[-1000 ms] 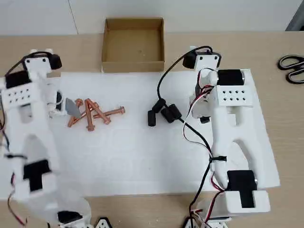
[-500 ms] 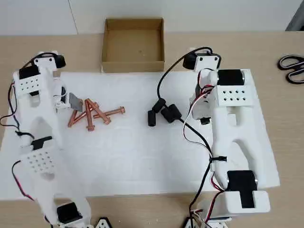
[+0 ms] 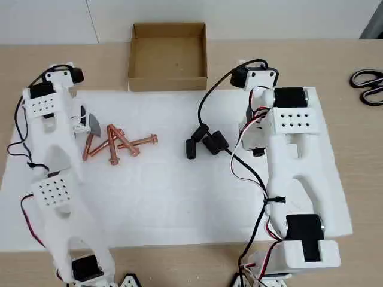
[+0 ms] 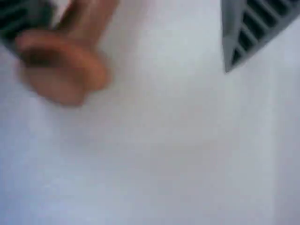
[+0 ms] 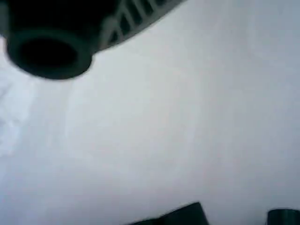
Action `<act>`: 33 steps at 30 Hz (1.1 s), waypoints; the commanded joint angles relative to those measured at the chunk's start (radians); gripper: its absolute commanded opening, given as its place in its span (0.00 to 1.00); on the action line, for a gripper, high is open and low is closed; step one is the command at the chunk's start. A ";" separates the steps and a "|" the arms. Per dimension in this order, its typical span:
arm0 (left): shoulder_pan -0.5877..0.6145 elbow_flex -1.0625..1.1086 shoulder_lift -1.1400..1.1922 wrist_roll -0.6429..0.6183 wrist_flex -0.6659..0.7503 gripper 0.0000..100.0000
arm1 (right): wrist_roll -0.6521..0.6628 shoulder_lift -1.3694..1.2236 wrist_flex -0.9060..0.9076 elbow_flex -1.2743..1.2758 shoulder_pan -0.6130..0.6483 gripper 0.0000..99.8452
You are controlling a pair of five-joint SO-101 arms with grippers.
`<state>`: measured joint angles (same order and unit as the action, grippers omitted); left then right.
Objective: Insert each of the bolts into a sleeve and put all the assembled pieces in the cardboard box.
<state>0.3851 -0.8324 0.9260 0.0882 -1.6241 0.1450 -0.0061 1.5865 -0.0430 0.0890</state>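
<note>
Several copper bolts (image 3: 119, 142) lie in a heap on the left of the white foam mat (image 3: 173, 203). My left gripper (image 3: 88, 125) stands open at the heap's left end. In the left wrist view a bolt's head (image 4: 61, 70) lies beside one grey finger (image 4: 23, 18), far from the other finger (image 4: 253, 28). Four black sleeves (image 3: 206, 140) lie mid-mat. My right gripper (image 3: 256, 146), to their right, is shut on a black sleeve (image 5: 47, 51) beside its ridged finger (image 5: 136, 16). The cardboard box (image 3: 169, 78) sits at the back, empty.
Scissors (image 3: 368, 85) lie on the wooden table at the far right. A black cable (image 3: 209, 95) runs from the right arm across the mat near the sleeves. Two more sleeves (image 5: 187, 215) show low in the right wrist view.
The left arm has shifted its links and its gripper has crept slightly toward the back-right at the bolt heap; the leftmost bolt has turned a little. The right arm has not moved.
</note>
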 commanded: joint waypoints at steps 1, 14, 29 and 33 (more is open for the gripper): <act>0.002 -0.048 0.005 -0.006 -0.002 0.14 | 0.006 0.056 -0.005 -0.043 -0.008 0.01; 0.002 -0.050 0.020 -0.002 -0.009 0.05 | 0.005 0.056 -0.005 -0.041 -0.010 0.01; -0.029 -0.051 0.015 -0.005 -0.078 0.01 | 0.005 0.056 -0.005 -0.041 -0.010 0.01; -0.046 -0.051 0.014 -0.006 -0.086 0.01 | 0.006 0.056 -0.024 0.002 -0.010 0.01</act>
<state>0.3406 -0.8707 0.9459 0.0913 -1.6840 0.1450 -0.0061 1.5850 -0.0430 0.0890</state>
